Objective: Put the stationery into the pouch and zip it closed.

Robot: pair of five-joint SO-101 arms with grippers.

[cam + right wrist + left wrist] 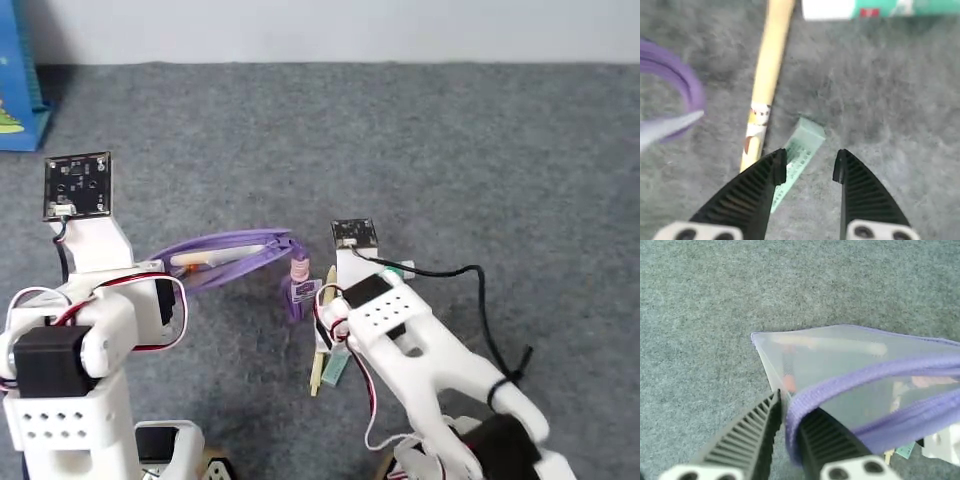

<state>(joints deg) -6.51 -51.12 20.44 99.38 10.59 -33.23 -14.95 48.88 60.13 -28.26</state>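
Right gripper (pixel 810 167) half-open over mint-green flat plastic strip (pixel 796 150), axis near-far; left gripper (pixel 789 407) pinching translucent purple-zipped pouch (pixel 840 365).

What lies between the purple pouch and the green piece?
A plastic pen, between the pouch and green piece, in the right wrist view.

Your tabletop (pixel 450 130) wears a grey covering, matt and rough like felt. The pouch (pixel 840 365) is smooth, frosted plastic, and its purple zip tape (pixel 880 372) looks like woven cloth. The pen (pixel 767 70) is pale, smooth plastic. The green piece (pixel 795 155) is matt and smooth, with small print. Your left hand (pixel 787 410) and right hand (pixel 810 162) have matt black, ribbed plastic fingers.
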